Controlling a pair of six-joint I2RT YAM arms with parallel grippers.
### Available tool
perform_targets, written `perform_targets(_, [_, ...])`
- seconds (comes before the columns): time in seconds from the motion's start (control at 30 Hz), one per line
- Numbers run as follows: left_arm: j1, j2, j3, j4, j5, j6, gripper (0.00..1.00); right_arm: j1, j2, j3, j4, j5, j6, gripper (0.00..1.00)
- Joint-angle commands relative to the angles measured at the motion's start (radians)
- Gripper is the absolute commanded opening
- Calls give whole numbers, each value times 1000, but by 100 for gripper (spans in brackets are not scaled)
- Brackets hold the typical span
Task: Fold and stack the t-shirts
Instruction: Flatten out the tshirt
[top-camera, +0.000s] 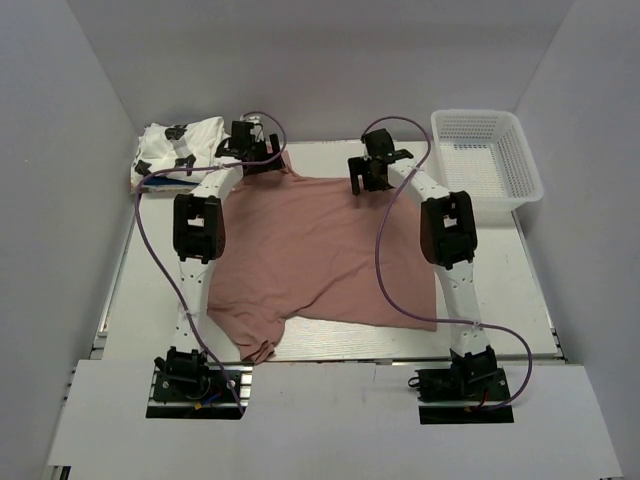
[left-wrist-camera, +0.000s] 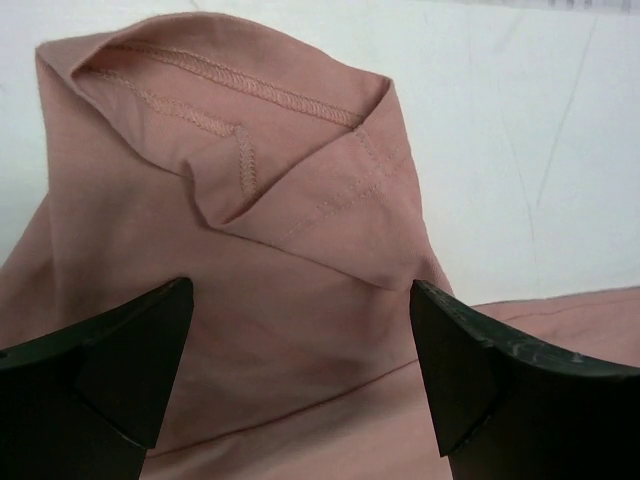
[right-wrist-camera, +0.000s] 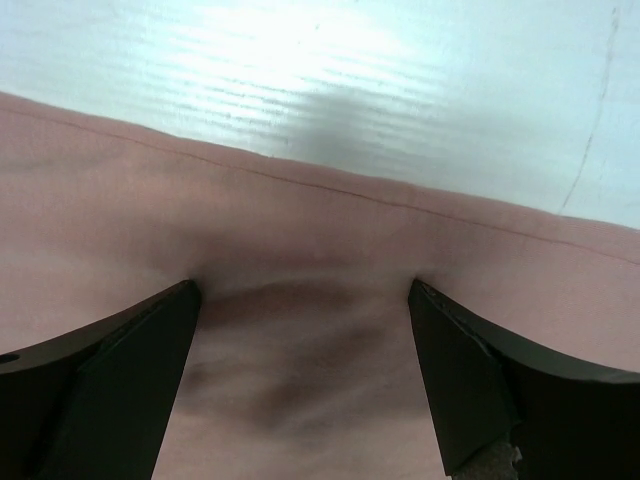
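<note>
The dusty-pink t-shirt (top-camera: 320, 250) lies spread on the table. My left gripper (top-camera: 252, 150) is open over its far left corner, where a sleeve (left-wrist-camera: 250, 170) is folded over; the cloth lies between the fingers (left-wrist-camera: 130, 360). My right gripper (top-camera: 375, 172) is open at the shirt's far edge, its fingertips (right-wrist-camera: 470, 370) pressing on the pink cloth (right-wrist-camera: 300, 350) just inside the hem. The white t-shirt with black print (top-camera: 178, 150) lies folded at the far left, with a strip of blue cloth (top-camera: 160, 172) showing under its near edge.
A white plastic mesh basket (top-camera: 487, 160) stands at the far right. The white table surface (right-wrist-camera: 350, 80) runs beyond the shirt's far edge. Grey walls close in the sides and back. Purple cables run along both arms.
</note>
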Motion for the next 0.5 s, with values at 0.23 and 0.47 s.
perform_targets(0.23, [26, 146, 205, 103, 46, -73, 100, -57, 101, 185, 67, -14, -127, 90])
perform_targets(0.47, [35, 6, 245, 165, 119, -91, 100, -57, 18, 228, 67, -85, -186, 90])
